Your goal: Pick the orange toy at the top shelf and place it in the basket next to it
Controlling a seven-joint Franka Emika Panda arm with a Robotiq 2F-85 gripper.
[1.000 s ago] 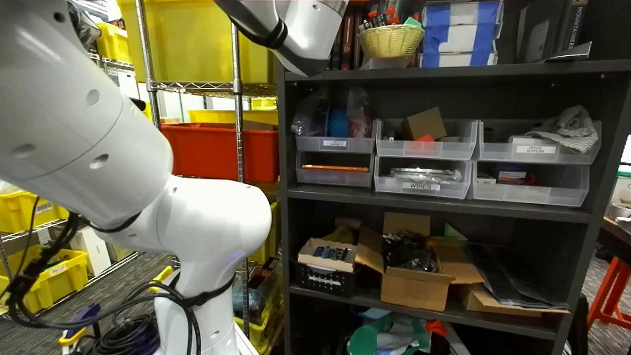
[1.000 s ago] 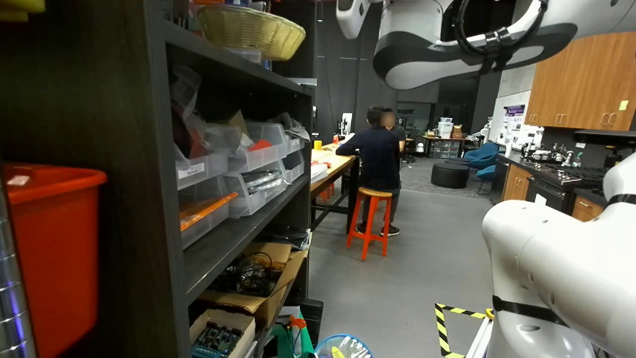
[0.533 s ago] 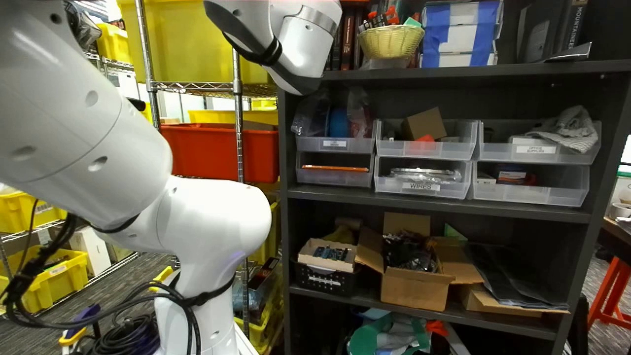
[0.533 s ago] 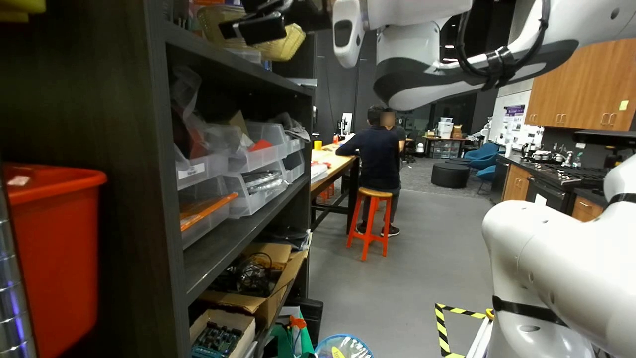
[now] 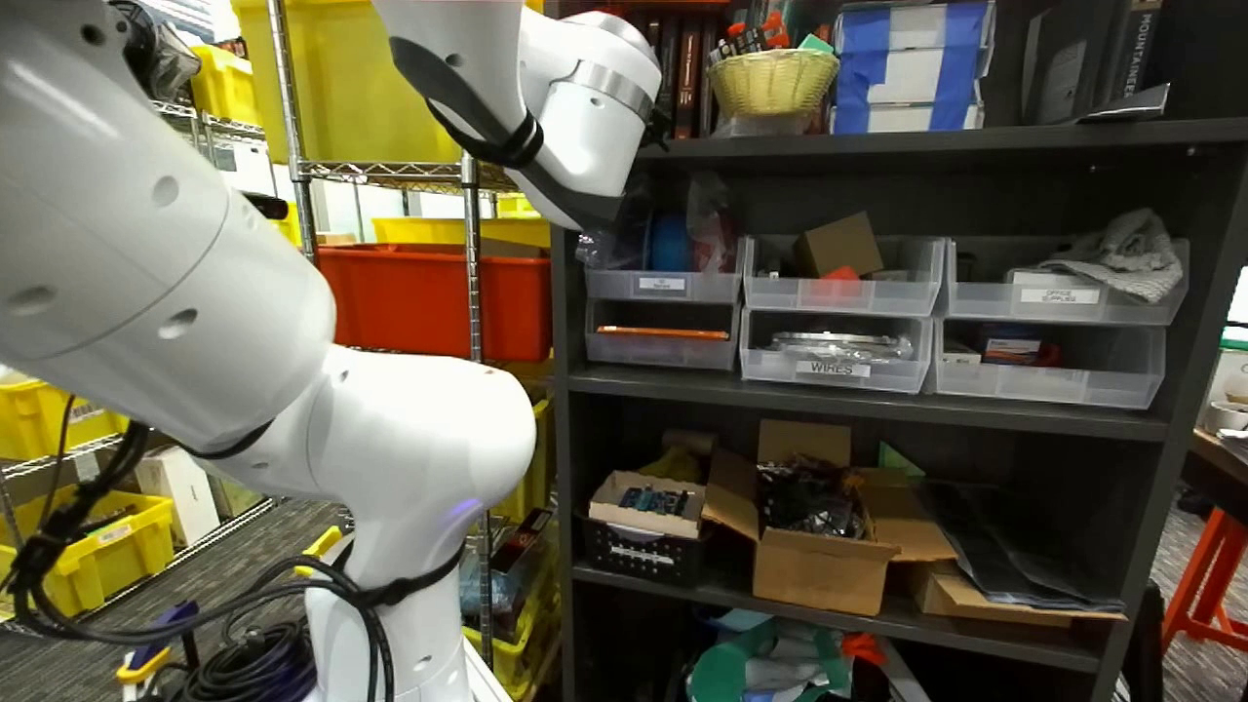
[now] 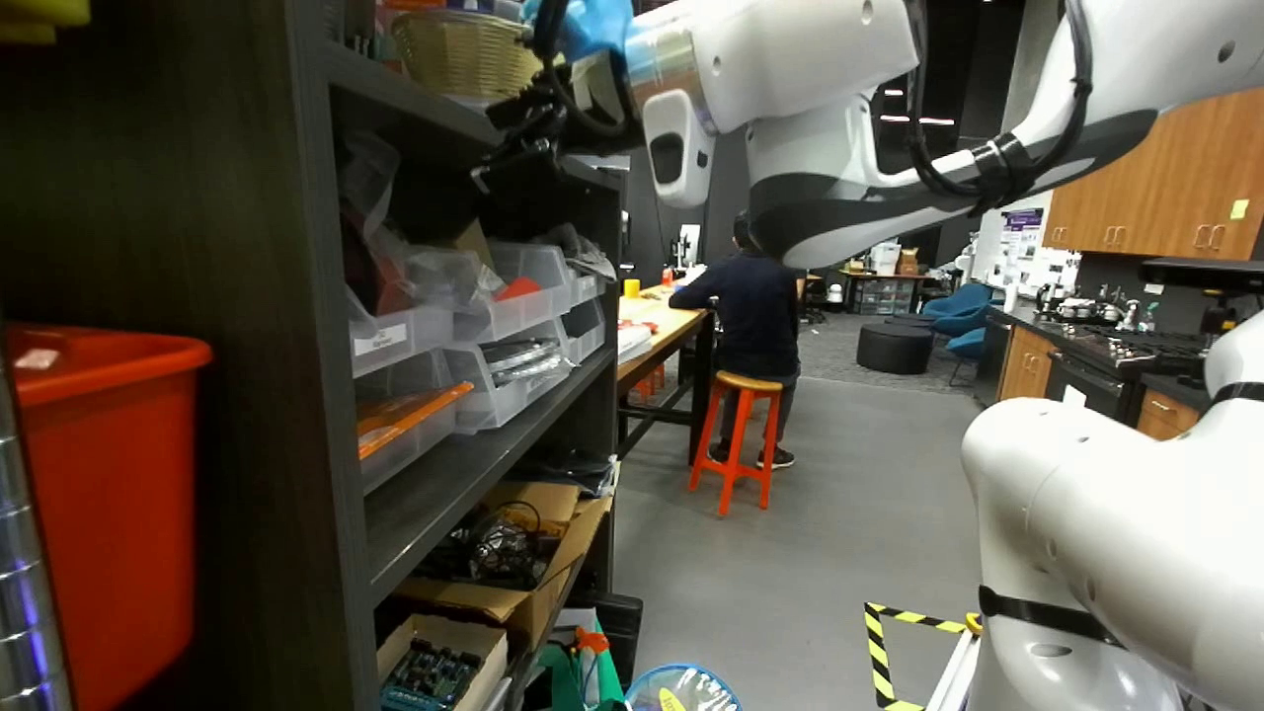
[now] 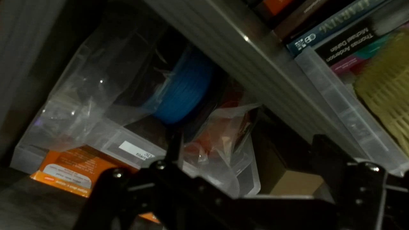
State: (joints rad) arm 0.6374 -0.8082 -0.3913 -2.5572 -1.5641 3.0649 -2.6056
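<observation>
The pale yellow-tan basket (image 5: pixel 775 83) sits on the top shelf in both exterior views (image 6: pixel 459 49). Its side also shows at the right edge of the wrist view (image 7: pixel 388 83). An orange-red item (image 5: pixel 776 31) shows just above the basket's rim; I cannot tell whether it is the toy, or if it lies in or behind the basket. My gripper (image 7: pixel 250 147) is open, with nothing between its fingers. In an exterior view the gripper (image 6: pixel 499 146) is in front of the shelf unit, near the top shelf's edge and lower than the basket. Elsewhere the wrist mostly hides it.
The top shelf board (image 5: pixel 916 143) runs above clear bins (image 5: pixel 663 285). One bin holds a blue spool (image 7: pixel 187 89) and loose plastic bags. Books (image 5: pixel 687 78) and a blue-white box (image 5: pixel 912 68) flank the basket. A wire rack (image 5: pixel 470 244) stands beside the shelf unit.
The arm's wrist has moved down. The gripper came into an exterior view from above, passed in front of the basket, and is now lower, by the top shelf's edge. The basket has not moved.
</observation>
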